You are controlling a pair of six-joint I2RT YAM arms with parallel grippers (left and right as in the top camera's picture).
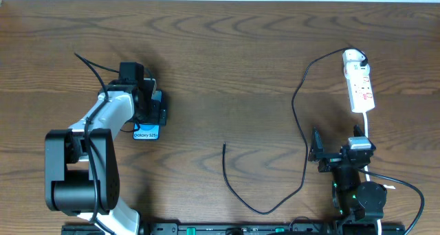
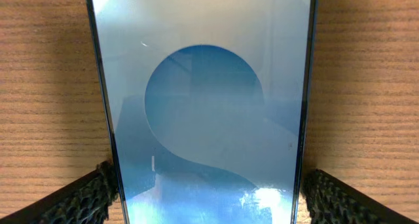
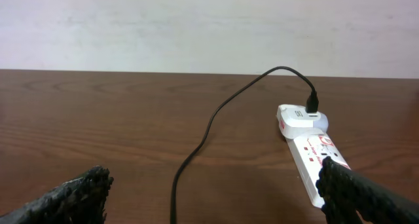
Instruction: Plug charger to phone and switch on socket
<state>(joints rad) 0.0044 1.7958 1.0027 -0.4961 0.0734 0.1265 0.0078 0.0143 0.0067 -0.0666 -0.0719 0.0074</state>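
Nearest the robot, the right pincer (image 3: 216, 188) hovers well above the brown wooden bench (image 1: 227, 49), its two black fingers spread wide apart with nothing between them. Just to its left lies the charger (image 1: 305, 139), a thin black cable that loops along the near edge of the bench. It ends in a small free plug (image 1: 224, 147) lying loose near the middle, well apart from everything else. Further back on the left, the phone (image 1: 146, 132) lies flat, blue screen up, under the left pincer (image 2: 208, 188). That pincer's fingers (image 2: 91, 194) flank the phone's two long edges and sit right against the frame, but whether they are squeezing it or merely beside it cannot be told. Farthest away on the right lies the socket (image 1: 359, 84), a white strip with red markings, with the cable's other end plugged into its far end. The cable looks light and limp, so it is probably best pinched just behind the free plug, where it is stiffest. The phone looks light, with slick glass, and may slide when pushed; bracing its long edges seems safest.
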